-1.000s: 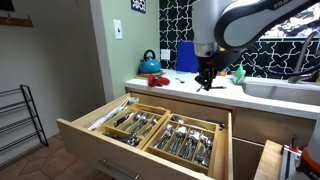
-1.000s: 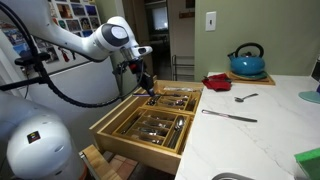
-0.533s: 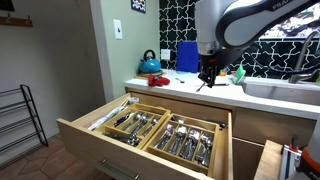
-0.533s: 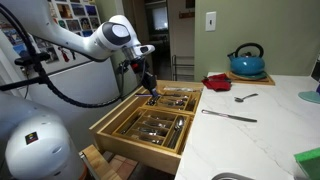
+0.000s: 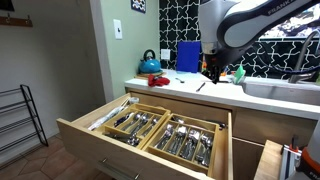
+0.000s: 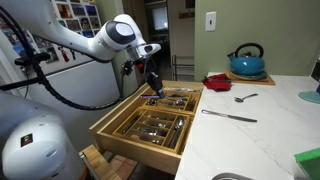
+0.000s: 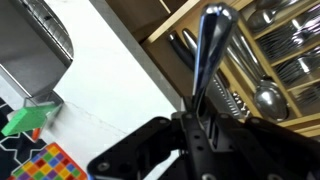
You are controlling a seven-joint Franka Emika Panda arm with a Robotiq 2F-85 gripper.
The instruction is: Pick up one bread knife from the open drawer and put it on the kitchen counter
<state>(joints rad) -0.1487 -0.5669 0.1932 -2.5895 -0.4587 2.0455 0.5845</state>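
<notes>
My gripper is shut on a silvery bread knife and holds it in the air over the far edge of the open drawer, beside the kitchen counter. In the other exterior view the gripper hangs above the drawer's cutlery trays with the knife held crosswise. The wrist view shows the gripper with the knife's handle sticking out over the trays and the white counter beside it.
On the counter lie another knife, a spoon, a red cloth, a blue kettle and a green sponge. A sink is set in the counter. The wide drawer stands open.
My gripper has risen a little and moved towards the counter with the knife in it.
</notes>
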